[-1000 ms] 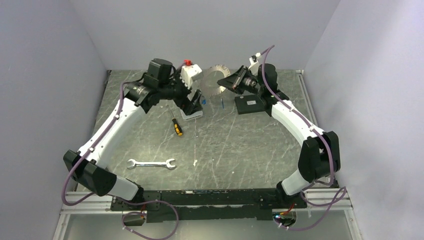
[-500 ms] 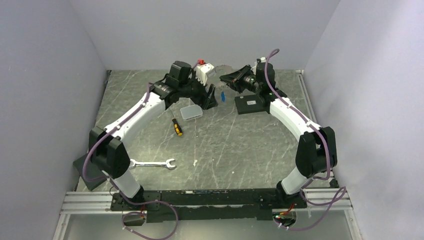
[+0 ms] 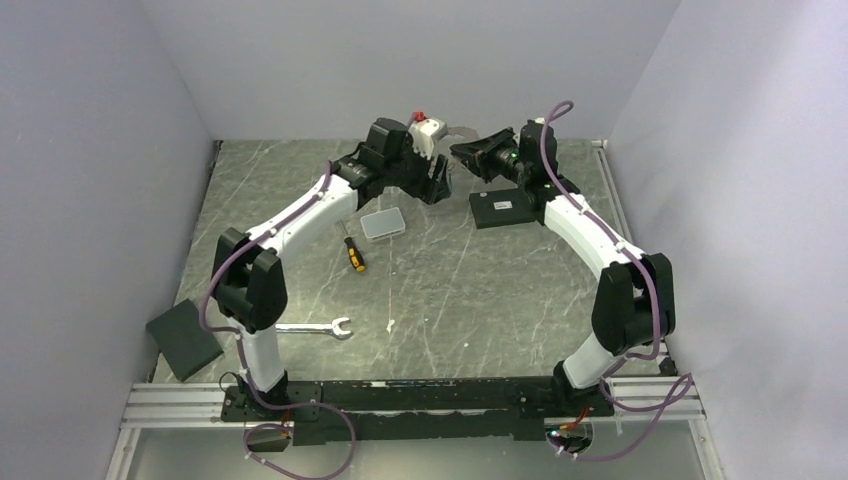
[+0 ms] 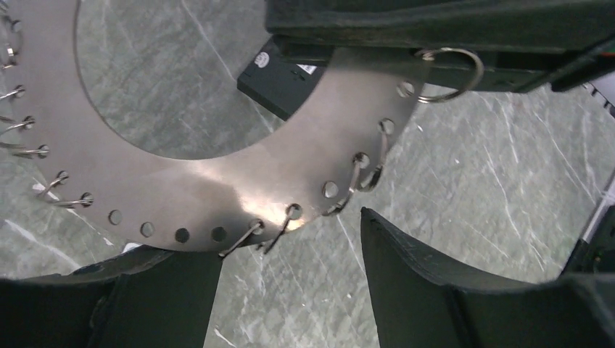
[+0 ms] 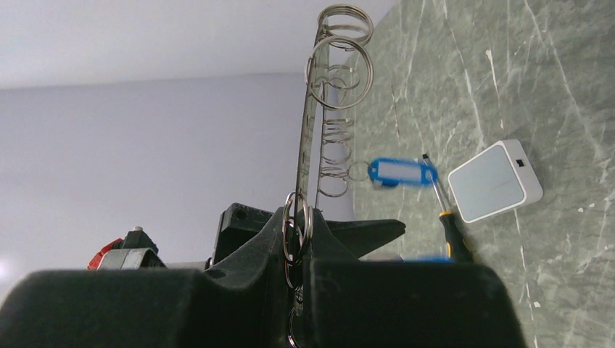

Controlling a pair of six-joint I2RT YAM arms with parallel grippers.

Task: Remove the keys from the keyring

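Observation:
The keyring (image 4: 217, 188) is a flat grey metal disc with a big central hole and small wire rings through holes along its rim. My right gripper (image 3: 468, 153) is shut on its rim and holds it upright above the back of the table; it shows edge-on in the right wrist view (image 5: 308, 145), clamped by that gripper (image 5: 304, 232). A blue key (image 5: 401, 172) tag hangs from one rim ring. My left gripper (image 3: 438, 183) is open, and its jaws (image 4: 290, 246) stand just below the disc's lower rim without touching it.
A white box (image 3: 382, 223) and a yellow-and-black screwdriver (image 3: 354, 253) lie left of centre. A black box (image 3: 500, 210) lies under the right arm. A silver wrench (image 3: 310, 327) and a black square pad (image 3: 184, 340) lie near the front left.
My left arm has swung from above the white box toward the back and right, up to the keyring. My right gripper has turned the ring from face-on partway toward edge-on.

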